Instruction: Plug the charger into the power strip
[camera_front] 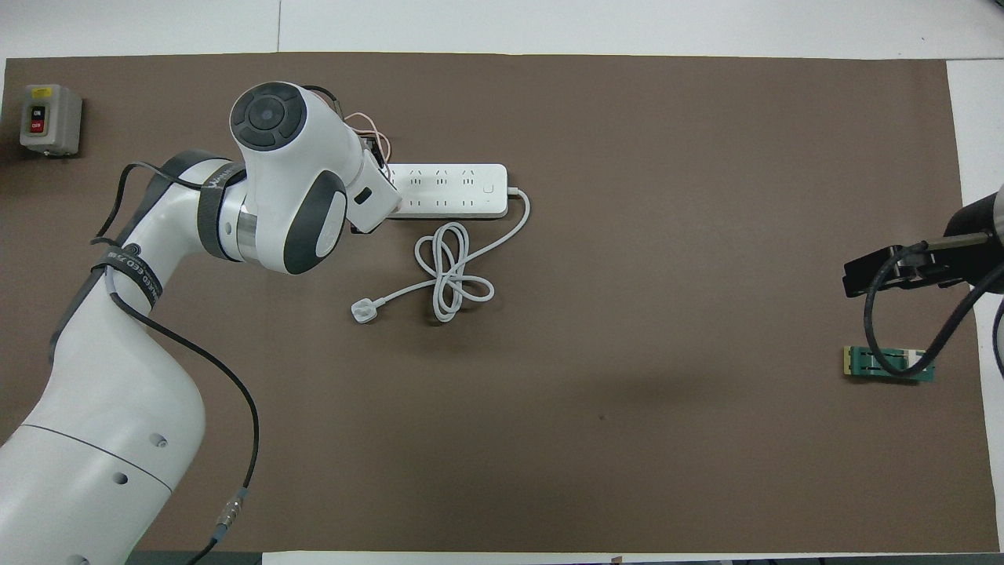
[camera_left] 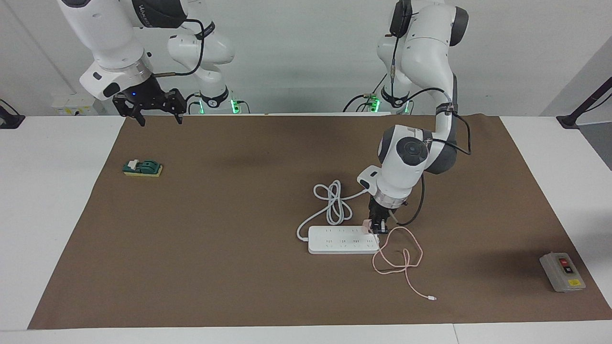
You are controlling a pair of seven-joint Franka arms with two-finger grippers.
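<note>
The white power strip (camera_left: 342,240) lies flat on the brown mat, also seen in the overhead view (camera_front: 451,191), with its thick white cord (camera_left: 333,203) coiled nearer to the robots. My left gripper (camera_left: 377,227) points down at the strip's end toward the left arm and is shut on the pale-pink charger (camera_left: 367,226), which rests on the strip's top face. The charger's thin pink cable (camera_left: 399,258) loops over the mat to a tiny white connector (camera_left: 431,298). In the overhead view the left arm hides the charger. My right gripper (camera_left: 154,107) waits raised and open.
A grey box with a red switch and a yellow label (camera_left: 562,271) sits at the left arm's end of the mat. A green and yellow block (camera_left: 142,168) lies at the right arm's end. The strip's white three-pin plug (camera_front: 364,311) lies on the mat nearer to the robots.
</note>
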